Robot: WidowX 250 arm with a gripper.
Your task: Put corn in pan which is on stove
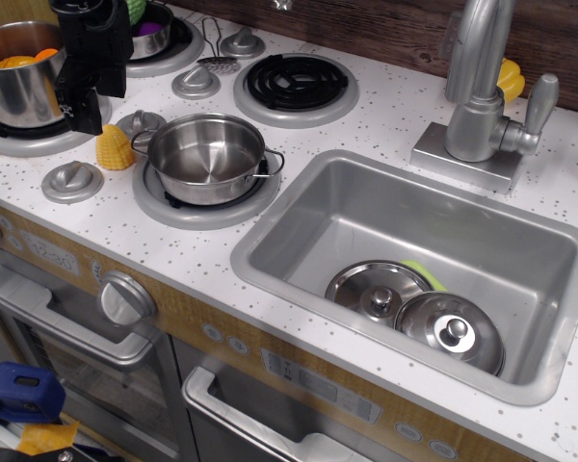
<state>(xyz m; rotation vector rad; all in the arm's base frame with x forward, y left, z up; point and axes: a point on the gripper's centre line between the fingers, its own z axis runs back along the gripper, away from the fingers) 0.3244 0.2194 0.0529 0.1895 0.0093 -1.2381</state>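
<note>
The corn (114, 147) is a small yellow cob piece lying on the white speckled stove top (385, 115), just left of the pan. The pan (207, 156) is shallow shiny steel with two loop handles, sits on the front grey burner plate and holds nothing. My black gripper (89, 108) hangs at the back left, just above and behind the corn, between it and the tall pot. Its fingers look spread and hold nothing; it does not touch the corn.
A taller steel pot (14, 82) with orange pieces stands at far left. A small steel bowl (152, 34) with purple and green items sits behind. A black coil burner (297, 82) is at the back. The sink (544, 289) holds two lids (414, 308); the faucet (482, 87) stands behind it.
</note>
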